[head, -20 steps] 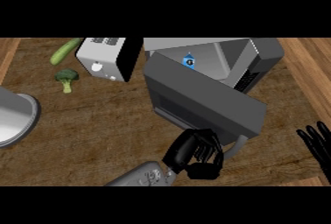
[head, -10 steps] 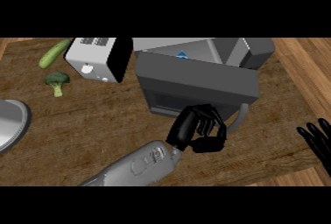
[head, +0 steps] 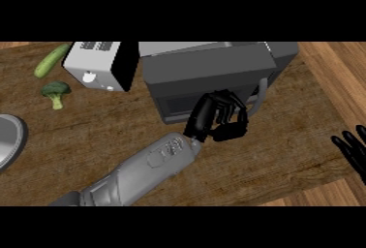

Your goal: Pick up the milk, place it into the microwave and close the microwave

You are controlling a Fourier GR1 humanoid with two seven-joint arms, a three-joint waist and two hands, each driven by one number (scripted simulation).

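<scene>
Looking down from the head, we see the left hand (head: 221, 116) up against the front of the microwave door (head: 207, 80). Its fingers are bent and press on the dark door, and they hold nothing. The microwave (head: 282, 53) sits at the back of the wooden counter (head: 85, 131), and its door looks nearly shut. The milk is inside the microwave. To the left of the microwave stands a white toaster (head: 97, 65). A green cucumber (head: 52, 60) lies near the far left, with a piece of broccoli (head: 55, 92) just below it. A grey round plate (head: 8, 140) peeks in at the left edge. The right hand (head: 352, 150) rests open at the right edge, fingers up.
</scene>
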